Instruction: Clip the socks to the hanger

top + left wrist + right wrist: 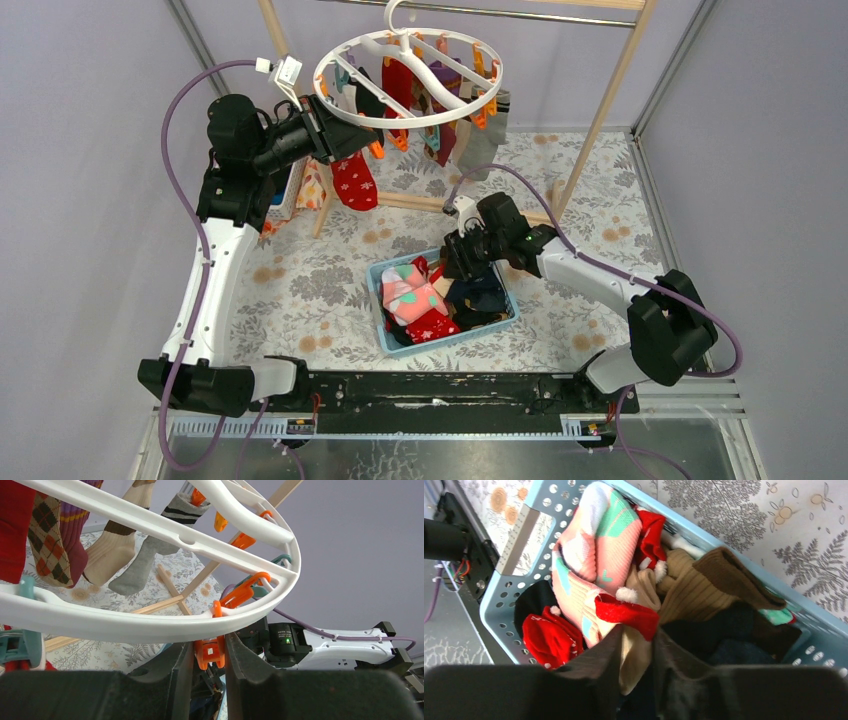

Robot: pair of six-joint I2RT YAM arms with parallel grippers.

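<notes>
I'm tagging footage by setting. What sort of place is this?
Likely a robotics lab cell staged as a laundry corner: grey panel walls, a clip hanger on a wooden rail, a blue basket of socks.

Hanger [408, 75] hangs over the table's [300, 290] far side, hung socks [355, 180] beneath it; my left hand [330, 128] is at its left rim, a clip [210, 655] between the fingers [245, 670]. Nearer, right of centre: basket [499, 605] holding loose socks [609, 545], my right hand [638, 635] inside.
</notes>
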